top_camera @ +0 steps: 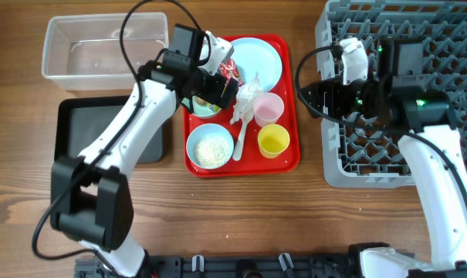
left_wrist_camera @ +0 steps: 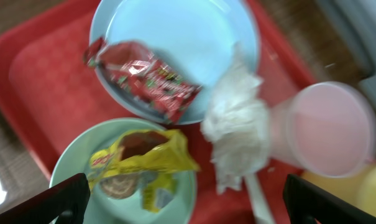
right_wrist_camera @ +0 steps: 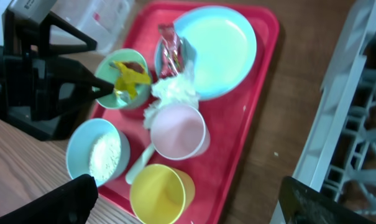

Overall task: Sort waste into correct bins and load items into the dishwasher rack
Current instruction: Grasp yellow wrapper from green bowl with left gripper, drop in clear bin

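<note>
On the red tray (top_camera: pixel 291 93), a red wrapper (left_wrist_camera: pixel 144 78) lies on the pale blue plate (top_camera: pixel 260 62). A yellow wrapper (left_wrist_camera: pixel 144 155) and a brown food piece (left_wrist_camera: pixel 119 185) sit in a pale green bowl (left_wrist_camera: pixel 69 168). The second bowl (top_camera: pixel 210 147) holds rice grains. White tissue (top_camera: pixel 247 99) lies beside the pink cup (top_camera: pixel 268 110), with the yellow cup (top_camera: pixel 273 140) and white spoon (top_camera: pixel 239 139) nearby. My left gripper (top_camera: pixel 218 86) is open and empty above the wrapper bowl. My right gripper (top_camera: pixel 314 94) is open and empty between the tray and the grey rack (top_camera: pixel 403 154).
The clear tub (top_camera: pixel 102 48) stands at the back left and the black tray (top_camera: pixel 109 131) in front of it, both left of the red tray. Bare wood lies in front of the tray. The left arm reaches across the black tray.
</note>
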Controlling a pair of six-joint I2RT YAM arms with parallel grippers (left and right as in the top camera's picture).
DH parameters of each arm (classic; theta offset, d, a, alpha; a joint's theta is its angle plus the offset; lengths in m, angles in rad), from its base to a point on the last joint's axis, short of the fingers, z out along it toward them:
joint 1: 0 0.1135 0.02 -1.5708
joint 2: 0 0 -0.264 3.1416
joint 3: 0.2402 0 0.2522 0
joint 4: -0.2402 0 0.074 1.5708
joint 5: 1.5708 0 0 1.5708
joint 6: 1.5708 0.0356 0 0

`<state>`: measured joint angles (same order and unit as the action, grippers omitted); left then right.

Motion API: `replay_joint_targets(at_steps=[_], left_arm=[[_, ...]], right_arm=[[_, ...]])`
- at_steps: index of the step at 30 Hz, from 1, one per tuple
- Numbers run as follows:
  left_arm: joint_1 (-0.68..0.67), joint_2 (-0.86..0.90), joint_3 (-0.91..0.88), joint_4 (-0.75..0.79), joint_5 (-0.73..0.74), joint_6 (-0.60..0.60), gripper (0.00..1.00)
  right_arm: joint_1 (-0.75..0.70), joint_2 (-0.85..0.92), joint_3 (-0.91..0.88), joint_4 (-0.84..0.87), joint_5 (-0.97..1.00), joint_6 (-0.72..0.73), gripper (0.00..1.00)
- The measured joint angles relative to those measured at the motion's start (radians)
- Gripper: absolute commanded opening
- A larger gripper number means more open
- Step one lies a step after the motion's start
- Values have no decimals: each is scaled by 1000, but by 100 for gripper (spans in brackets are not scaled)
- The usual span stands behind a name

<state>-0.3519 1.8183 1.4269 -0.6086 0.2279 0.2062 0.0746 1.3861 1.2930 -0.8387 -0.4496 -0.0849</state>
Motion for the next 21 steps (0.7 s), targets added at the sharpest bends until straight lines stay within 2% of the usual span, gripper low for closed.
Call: replay_joint_targets(at_steps=[4,7,8,9,10,12,13,14,15,21], left_arm=[[0,76,0,-19,-139,3,97],[0,114,0,3,-204,6,80],[0,125,0,10,-216,16,73],[0,137,0,15,-225,19,57],[0,154,0,24,-233,19,45],[0,169,0,40,-240,18,25],[0,172,0,50,-242,19,18],[0,172,0,61,-243,23,7],[0,172,0,68,-246,25,4],[0,172,0,67,-246,20,4]], right_arm=[[0,15,0,-18,32,0,93],[0,15,0,-18,36,0,93],[0,15,0,-18,36,0,92],[0,15,0,-18,39,0,92],[0,15,0,-18,39,0,92],[0,15,0,-17,39,0,91],[0,15,0,-17,39,0,91],[0,15,0,-16,39,0,91],[0,15,0,-14,39,0,91],[0,15,0,-13,39,0,91]])
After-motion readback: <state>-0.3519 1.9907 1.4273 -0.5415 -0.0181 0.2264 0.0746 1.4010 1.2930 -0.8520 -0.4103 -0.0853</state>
